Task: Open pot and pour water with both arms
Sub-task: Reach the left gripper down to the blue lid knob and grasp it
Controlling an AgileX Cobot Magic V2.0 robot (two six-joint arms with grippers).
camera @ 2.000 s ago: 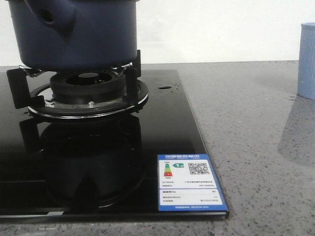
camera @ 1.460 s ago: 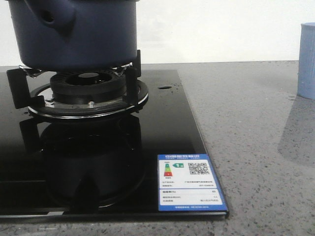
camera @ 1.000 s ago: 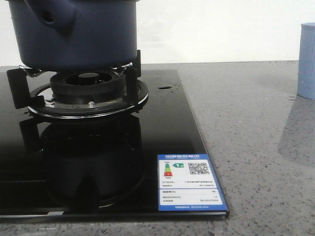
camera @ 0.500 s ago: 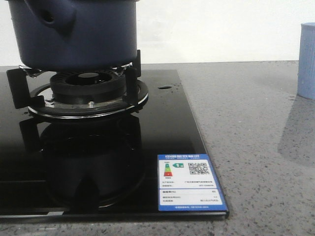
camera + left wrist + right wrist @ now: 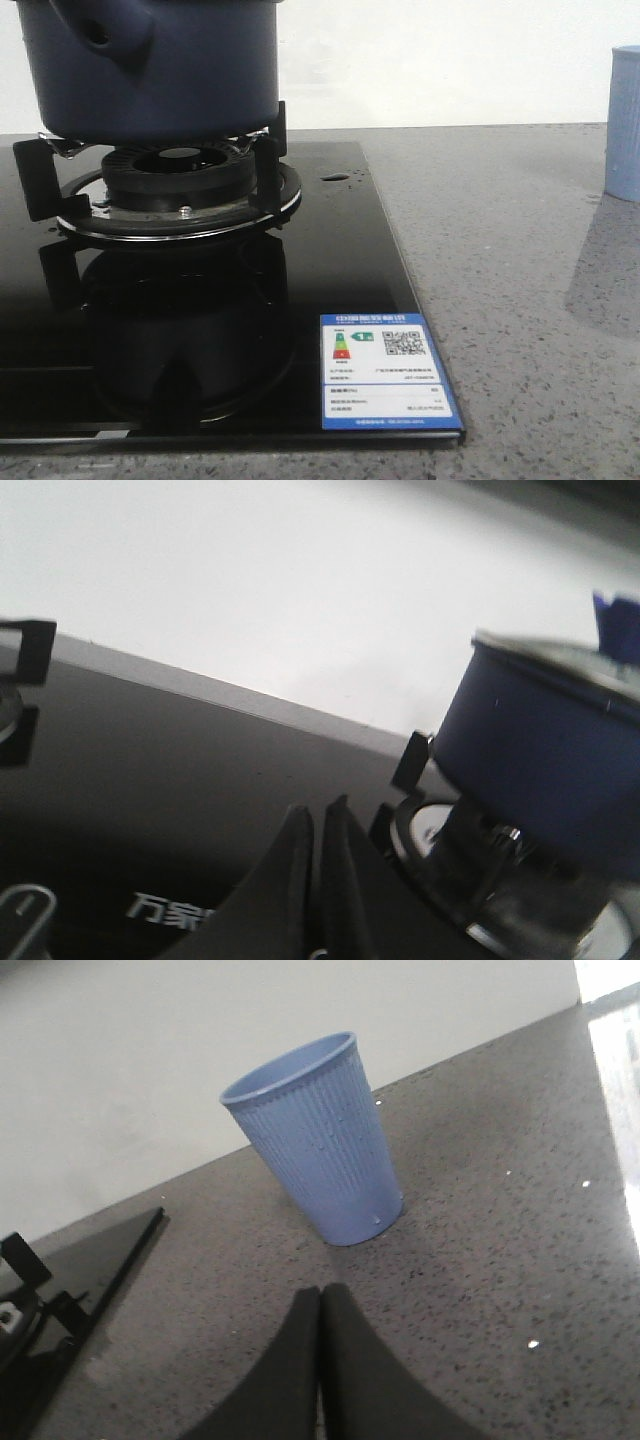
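The dark navy pot (image 5: 180, 70) stands on the burner grate (image 5: 180, 185) at the far left; its side handle mount with a small hole faces me. The frame cuts off its top. In the left wrist view the pot (image 5: 540, 750) carries a greyish lid (image 5: 560, 658), and a blue part sticks up at the frame's edge. My left gripper (image 5: 319, 808) is shut and empty, low over the black cooktop, a short way from the pot. My right gripper (image 5: 321, 1290) is shut and empty over the counter, just short of the light-blue ribbed cup (image 5: 315, 1140). Neither gripper shows in the front view.
The black glass cooktop (image 5: 330, 260) has a blue-and-white energy label (image 5: 385, 370) at its near right corner. Grey speckled counter (image 5: 520, 280) lies to its right, with the cup (image 5: 625, 120) at the right edge. A white wall runs behind.
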